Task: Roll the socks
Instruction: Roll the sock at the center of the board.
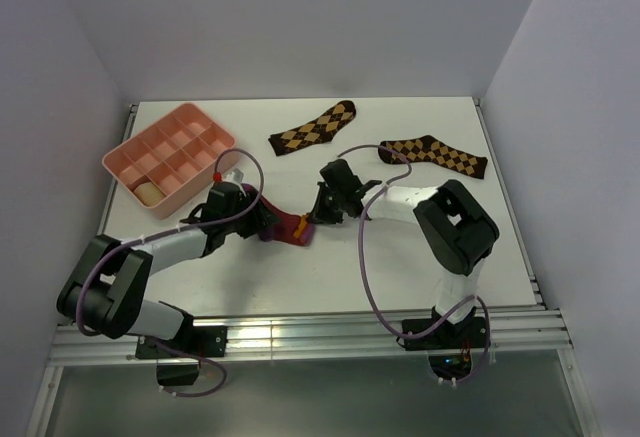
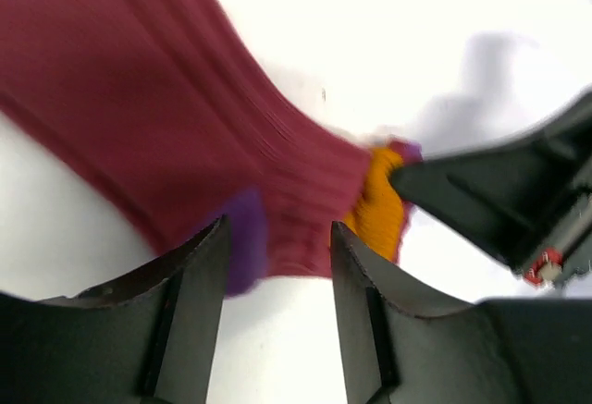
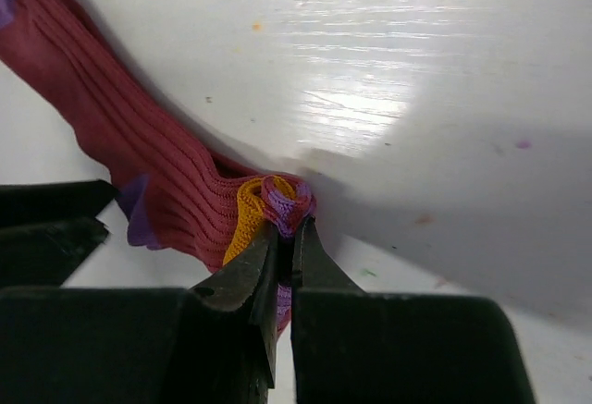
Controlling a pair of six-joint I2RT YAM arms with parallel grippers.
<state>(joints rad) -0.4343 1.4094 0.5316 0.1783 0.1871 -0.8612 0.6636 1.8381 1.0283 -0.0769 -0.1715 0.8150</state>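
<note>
The crimson sock with purple heel and orange cuff lies on the table between my two grippers. My right gripper is shut on its cuff edge, which is bunched into a small curl. My left gripper is open, its fingertips just short of the sock's heel, holding nothing. In the top view the left gripper and the right gripper face each other across the sock. A tan bundle, perhaps the tan sock, sits in the pink tray's near-left compartment.
A pink divided tray stands at the back left. Two dark brown argyle socks lie flat at the back, one in the centre and one to the right. White walls enclose the table on three sides.
</note>
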